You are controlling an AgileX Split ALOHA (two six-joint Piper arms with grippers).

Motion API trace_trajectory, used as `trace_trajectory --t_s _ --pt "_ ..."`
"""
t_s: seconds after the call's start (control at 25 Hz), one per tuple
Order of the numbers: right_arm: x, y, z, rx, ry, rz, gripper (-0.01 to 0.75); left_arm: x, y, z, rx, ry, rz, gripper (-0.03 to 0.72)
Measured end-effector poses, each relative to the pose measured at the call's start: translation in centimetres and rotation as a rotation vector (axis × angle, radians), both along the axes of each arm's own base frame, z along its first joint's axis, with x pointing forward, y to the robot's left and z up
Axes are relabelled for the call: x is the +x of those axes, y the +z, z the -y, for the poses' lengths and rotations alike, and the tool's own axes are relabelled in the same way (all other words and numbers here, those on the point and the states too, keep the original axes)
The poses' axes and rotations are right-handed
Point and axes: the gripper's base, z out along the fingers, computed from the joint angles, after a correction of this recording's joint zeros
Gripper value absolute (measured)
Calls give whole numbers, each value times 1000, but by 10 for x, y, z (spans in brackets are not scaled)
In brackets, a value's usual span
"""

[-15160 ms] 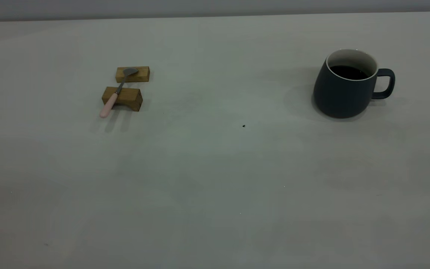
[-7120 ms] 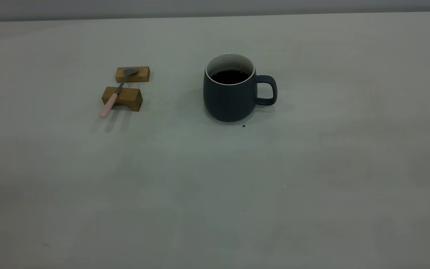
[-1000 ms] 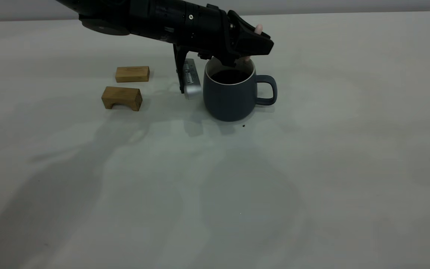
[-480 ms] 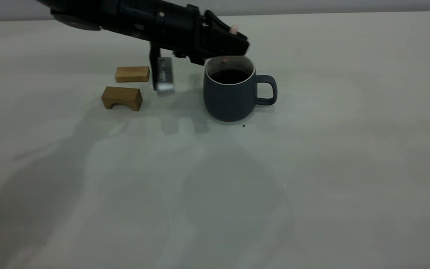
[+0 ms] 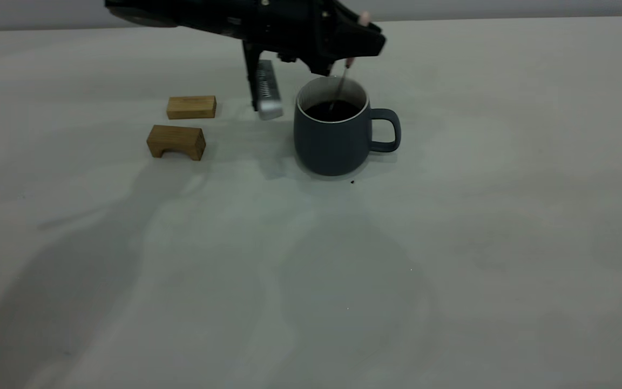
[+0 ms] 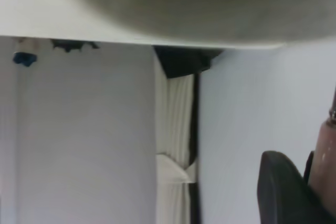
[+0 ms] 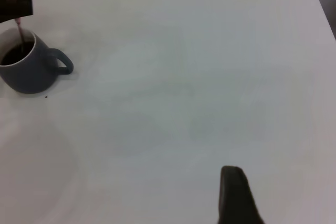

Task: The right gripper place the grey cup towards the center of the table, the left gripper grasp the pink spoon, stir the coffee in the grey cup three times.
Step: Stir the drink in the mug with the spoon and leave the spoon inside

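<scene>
Since half a second ago, the black left gripper [image 5: 343, 51] is shifting right, now sitting above the dark slate-grey cup [image 5: 335, 135] near the middle of the pale table [image 5: 451, 243], clamping the pink-handled metal spoon [image 5: 343, 75], whose tip is dipping into the dark coffee [image 5: 335, 111]. Two brown wooden blocks [image 5: 177, 141] are lying left of the cup.

Lab-type robot test bench is indicated. A wide, plain pale counter [image 5: 451, 243] fills the frame, bounded along the top edge by a bare grey wall [image 5: 505, 8]. A black robot arm [image 5: 224, 16] is seen at upper left. Only staged props are laid out: two wooden blocks [image 5: 177, 141], one mug [image 5: 332, 135]. A tied-back curtain is shown.
</scene>
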Motion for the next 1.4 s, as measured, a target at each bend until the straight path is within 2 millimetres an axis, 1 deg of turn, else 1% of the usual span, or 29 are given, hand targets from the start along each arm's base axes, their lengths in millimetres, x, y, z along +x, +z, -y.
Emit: trace_trajectory --t_s 0.12,0.32,0.44,0.52,0.64,0.76,0.88,1.08,1.24,1.4 --pt "0 0 0 0 0 0 491 -7 -2 7 -15 -49 -10 127" --pt "0 0 0 0 0 0 491 -16 -4 6 -3 -149 -31 127" --pt "0 0 0 0 0 0 491 -19 -5 -2 3 -187 -107 127" --pt "0 0 0 0 0 0 491 -17 -6 -12 11 -187 -157 127" --pt "0 0 0 0 0 0 491 -11 -8 -29 24 -149 -190 127" --pt "0 0 0 0 0 1 491 -5 -10 -37 41 -98 -194 127" --pt "0 0 0 0 0 1 491 -2 -10 -36 47 -60 -199 127" --pt "0 0 0 0 0 1 491 -1 -12 -22 65 5 -181 127" --pt "0 0 0 0 0 1 491 -4 -13 -13 82 -7 -168 126" --pt "0 0 0 0 0 1 491 -5 -13 -12 82 -13 -167 126"
